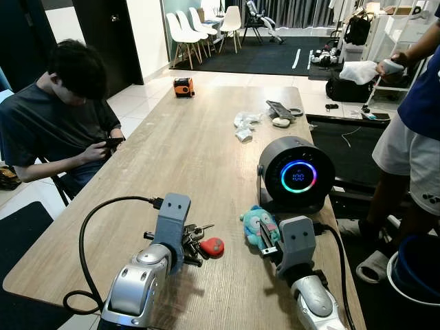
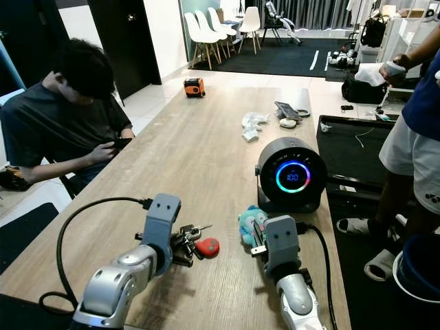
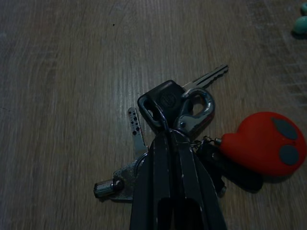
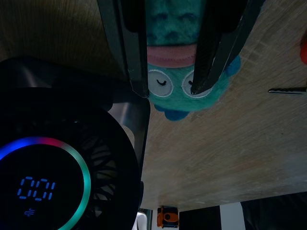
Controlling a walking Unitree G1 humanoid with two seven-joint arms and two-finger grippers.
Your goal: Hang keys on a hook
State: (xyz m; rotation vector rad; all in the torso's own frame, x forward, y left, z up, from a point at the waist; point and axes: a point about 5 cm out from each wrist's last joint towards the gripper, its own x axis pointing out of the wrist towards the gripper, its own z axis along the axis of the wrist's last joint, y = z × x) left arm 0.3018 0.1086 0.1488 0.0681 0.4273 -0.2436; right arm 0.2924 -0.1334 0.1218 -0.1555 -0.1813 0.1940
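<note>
Nearest the robot, the left gripper [image 3: 171, 143] rests low on the wooden worktop [image 1: 185, 144] with its jaws drawn together on the bunch of keys [image 3: 180, 112], pinching it at the ring where the silver carabiner clip [image 3: 196, 108] joins the black key head. The bunch lies flat on the worktop directly ahead of these jaws, touching them; its long axis runs roughly across the line of the fingers, with one bright key blade [image 3: 207, 77] pointing away from the gripper and slightly toward the robot's right. A red fob [image 1: 212, 246] lies just beside the bunch on that same right side, attached to it. The left arm is plainly the nearer arm to the keys and already has them. To the right, near but apart from the fob, the right gripper [image 4: 168, 88] has its jaws apart, straddling a teal plush toy [image 4: 177, 86]; whether they press on it cannot be told. Just beyond the toy stands a round black fan [image 1: 295, 173] with a lit ring. Farther along are crumpled wrappers [image 1: 245, 125], a seated person [image 1: 62, 117] on the robot's left and a standing person [image 1: 412, 130] on its right. No hook can be identified, so the carry direction is undetermined.
</note>
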